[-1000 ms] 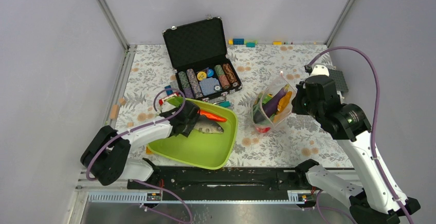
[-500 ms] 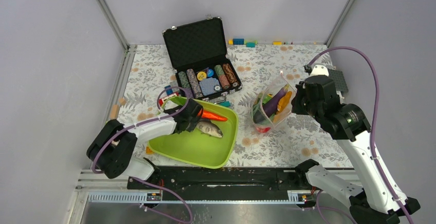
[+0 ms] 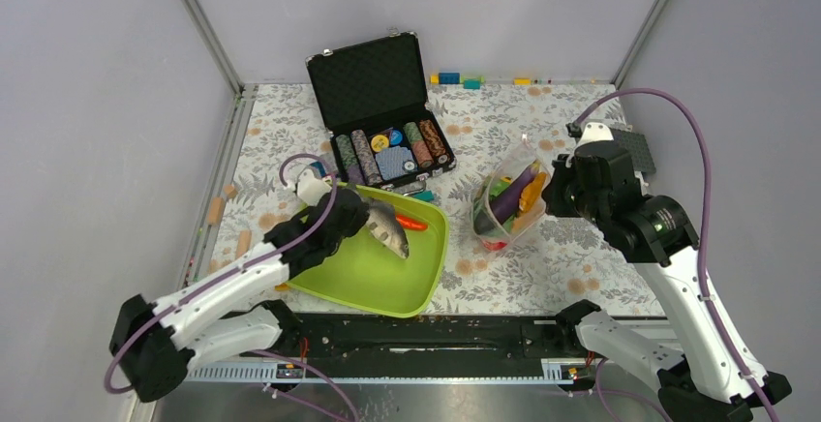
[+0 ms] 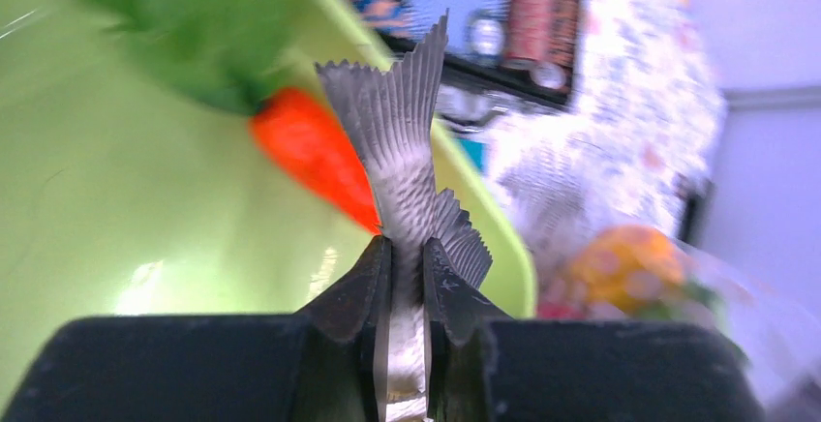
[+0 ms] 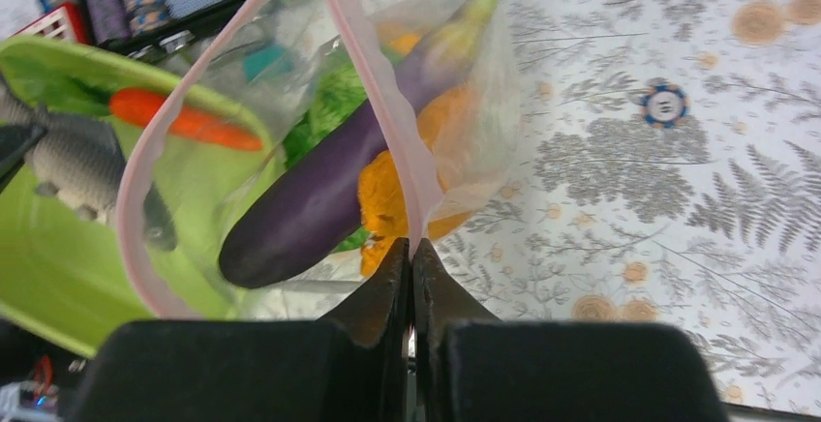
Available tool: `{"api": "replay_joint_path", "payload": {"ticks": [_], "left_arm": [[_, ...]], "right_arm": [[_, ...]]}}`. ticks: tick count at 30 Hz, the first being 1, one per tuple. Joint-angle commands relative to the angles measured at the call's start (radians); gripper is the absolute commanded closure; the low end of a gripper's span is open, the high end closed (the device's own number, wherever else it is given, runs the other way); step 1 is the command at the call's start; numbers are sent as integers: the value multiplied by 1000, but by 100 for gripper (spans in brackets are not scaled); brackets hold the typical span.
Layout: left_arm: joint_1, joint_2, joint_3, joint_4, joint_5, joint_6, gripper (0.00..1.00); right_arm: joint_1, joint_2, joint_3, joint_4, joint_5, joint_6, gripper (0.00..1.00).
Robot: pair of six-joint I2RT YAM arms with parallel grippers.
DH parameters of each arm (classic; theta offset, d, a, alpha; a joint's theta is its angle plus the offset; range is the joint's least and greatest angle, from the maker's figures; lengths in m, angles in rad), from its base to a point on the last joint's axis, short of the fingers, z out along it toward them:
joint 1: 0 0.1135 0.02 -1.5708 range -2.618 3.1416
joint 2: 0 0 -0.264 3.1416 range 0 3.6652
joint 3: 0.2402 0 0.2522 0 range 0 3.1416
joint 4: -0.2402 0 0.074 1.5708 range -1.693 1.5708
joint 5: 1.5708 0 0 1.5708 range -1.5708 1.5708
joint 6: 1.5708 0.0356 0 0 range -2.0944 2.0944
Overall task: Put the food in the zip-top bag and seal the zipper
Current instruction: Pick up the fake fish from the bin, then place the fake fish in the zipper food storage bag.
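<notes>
Since a second ago the left tool has lifted the grey fish off the lime-green tray, clamped just behind its tail fin. An orange carrot lies at the tray's far side. Right of it on the desk, the zip-top bag already holds the purple eggplant. The right tool pinches the zipper and holds the mouth open. I would carry the fish high over the tray rim, lower it head-first through the loop, and release it only once inside.
</notes>
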Motion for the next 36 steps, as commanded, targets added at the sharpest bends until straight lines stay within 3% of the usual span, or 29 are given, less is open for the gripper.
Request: {"api": "replay_joint_path", "payload": {"ticks": [1,3,5,9,15,21,25,28,32,36], "left_arm": [[-68,-140,29,276,-62,319,100],[-108,-193,-16,488,-19,475,100],[-140,-228,-38,693,27,608,100],[-192,-242,29,864,87,795,100],[-280,-146,231,855,120,892,100],[-334,-79,264,1061,514,1130,100],[-340,-33,312,1071,809,1177,100],[-344,19,331,1145,915,1195,100],[-344,113,387,1134,1086,1301,100],[-344,173,459,989,1251,1428,100]], "right_arm": [[0,7,65,6,-221,-55,100],[0,19,91,-13,-267,-69,100],[-1,32,122,-45,-218,-82,100],[0,48,171,-85,-167,-90,100],[0,76,223,-136,-217,-49,100],[0,86,200,-122,-285,-36,100],[0,108,209,-121,-335,-34,100],[0,110,198,-105,-388,-35,100],[0,107,192,-96,-435,-44,100],[0,110,191,-91,-471,-53,100]]}}
